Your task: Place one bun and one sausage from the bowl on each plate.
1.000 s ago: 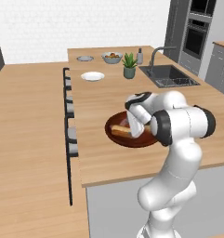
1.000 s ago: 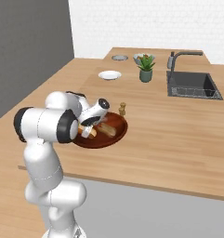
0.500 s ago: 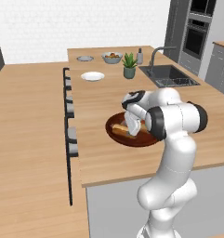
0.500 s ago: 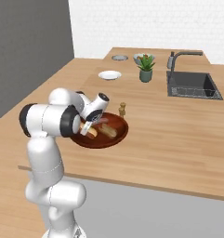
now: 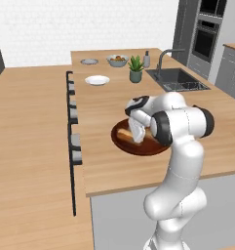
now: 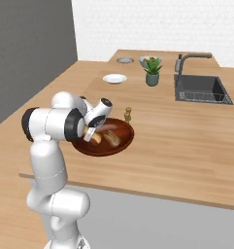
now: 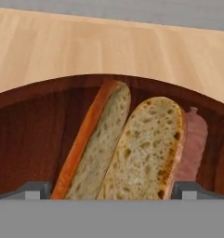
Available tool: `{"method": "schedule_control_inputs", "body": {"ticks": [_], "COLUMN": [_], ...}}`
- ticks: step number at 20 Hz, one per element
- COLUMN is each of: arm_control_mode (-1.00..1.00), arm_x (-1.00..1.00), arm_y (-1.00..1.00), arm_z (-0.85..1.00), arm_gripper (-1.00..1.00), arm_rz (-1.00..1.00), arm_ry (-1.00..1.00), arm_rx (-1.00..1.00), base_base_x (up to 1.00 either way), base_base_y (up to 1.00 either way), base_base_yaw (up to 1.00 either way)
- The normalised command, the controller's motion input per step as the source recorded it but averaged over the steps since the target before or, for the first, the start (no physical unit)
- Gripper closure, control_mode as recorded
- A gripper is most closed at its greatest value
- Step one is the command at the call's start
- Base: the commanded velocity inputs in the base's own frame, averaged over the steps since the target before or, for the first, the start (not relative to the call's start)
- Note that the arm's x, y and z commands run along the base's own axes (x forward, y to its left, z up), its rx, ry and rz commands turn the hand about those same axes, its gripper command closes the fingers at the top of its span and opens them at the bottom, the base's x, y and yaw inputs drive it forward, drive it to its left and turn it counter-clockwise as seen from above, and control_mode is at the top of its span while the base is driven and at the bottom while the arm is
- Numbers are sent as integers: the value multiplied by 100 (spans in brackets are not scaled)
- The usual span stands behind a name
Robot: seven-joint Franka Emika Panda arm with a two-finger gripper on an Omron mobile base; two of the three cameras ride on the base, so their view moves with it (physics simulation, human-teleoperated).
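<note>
The wide dark reddish-brown bowl (image 5: 123,145) (image 6: 122,142) (image 7: 34,135) sits near the counter's front. In it lie two buns, one with an orange crust (image 7: 97,144) and one paler (image 7: 146,144), with a pinkish sausage (image 7: 193,139) beside them. My gripper (image 5: 137,135) (image 6: 91,136) (image 7: 115,190) is down in the bowl and open, its fingertips (image 7: 38,189) on either side of the two buns. A white plate (image 5: 97,80) (image 6: 114,78) lies farther back, and a grey plate (image 5: 89,61) (image 6: 125,60) sits at the far end.
A pale fruit bowl (image 5: 117,60) (image 6: 150,61), a potted plant (image 5: 135,70) (image 6: 152,73) and a bottle (image 5: 146,58) stand at the back. The sink (image 5: 177,79) (image 6: 202,90) is to the right. A small grinder (image 6: 128,114) stands just behind the bowl. Stools (image 5: 72,112) line the counter's left edge.
The hand has risen slightly in the bowl and shifted a little toward the buns. The bowl and plates have stayed put.
</note>
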Motion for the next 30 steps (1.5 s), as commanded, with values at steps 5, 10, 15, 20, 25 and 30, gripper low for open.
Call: {"method": "schedule_control_inputs", "body": {"ticks": [5,10,15,20,25,30], "arm_control_mode": [-100,-100,-100,-100,-100,-100], "arm_x": [-28,-42,-83,-100,-82,-53], "arm_y": [-6,-6,-4,2,30,0], "arm_z": [-81,-77,-41,68,100,100], "arm_gripper": [-100,100,100,100,100,100], "arm_rz": [-5,-5,-8,-18,-26,-26], "arm_ry": [35,31,-10,-20,-10,3], "arm_rx": [-3,-1,0,-1,-13,-13], "base_base_x": [0,0,0,0,0,0], "base_base_y": [0,0,0,0,0,0], "base_base_yaw": [0,0,0,0,0,0]}}
